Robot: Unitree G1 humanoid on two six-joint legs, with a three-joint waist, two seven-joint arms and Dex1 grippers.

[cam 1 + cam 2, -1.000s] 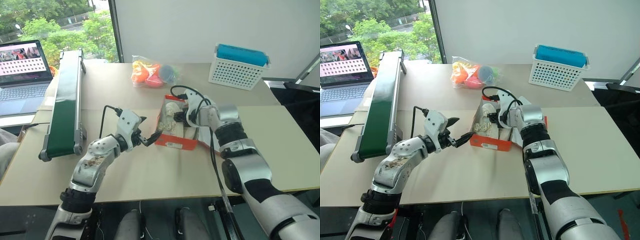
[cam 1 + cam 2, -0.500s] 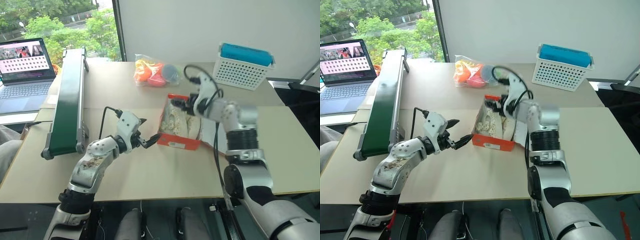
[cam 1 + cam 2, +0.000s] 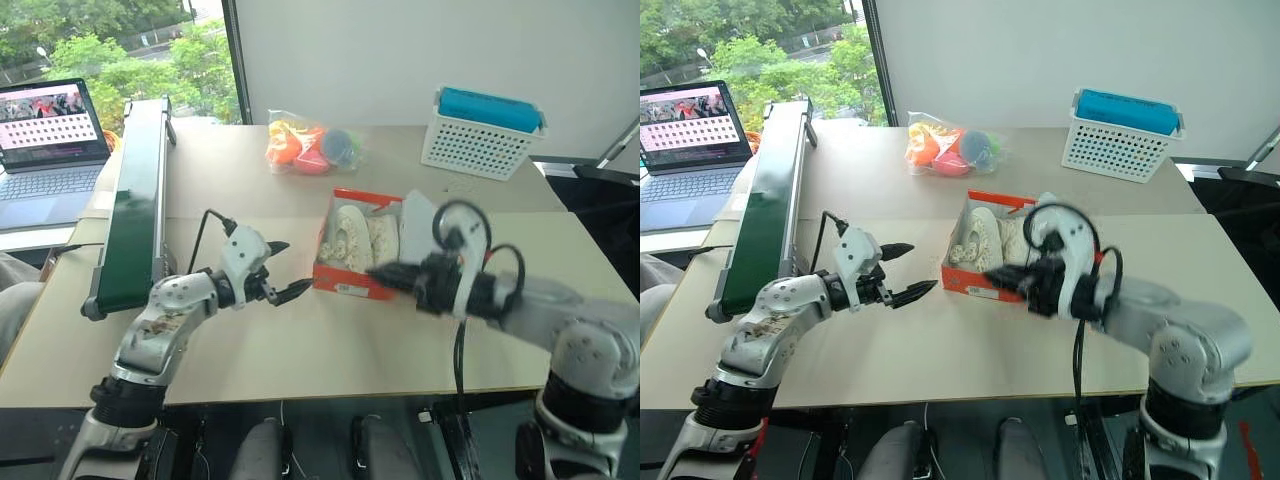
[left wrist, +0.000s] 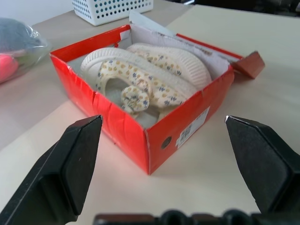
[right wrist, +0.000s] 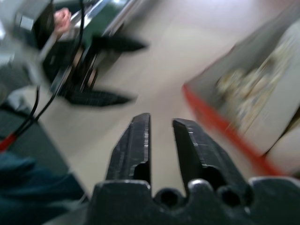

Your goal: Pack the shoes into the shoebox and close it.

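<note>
The orange-red shoebox (image 3: 345, 281) stands open in the middle of the table, its lid (image 3: 418, 214) tilted back on the right. Both cream shoes (image 4: 154, 77) lie side by side inside it. My left gripper (image 3: 290, 268) hovers just left of the box, open and empty, with the box's near corner between its fingers in the left wrist view. My right gripper (image 3: 378, 272) hangs blurred in front of the box's near right side, pointing left. Its fingers (image 5: 138, 136) stand almost together with nothing between them.
A green conveyor belt (image 3: 135, 190) runs along the left side, with a laptop (image 3: 50, 130) beyond it. A clear bag of orange and blue toys (image 3: 310, 148) lies behind the box. A white basket with a teal top (image 3: 480, 135) stands at the back right.
My right arm has drawn back out of the box towards me, and its gripper is still nearly closed. The shoes stay in the box. My left gripper has hardly moved.
</note>
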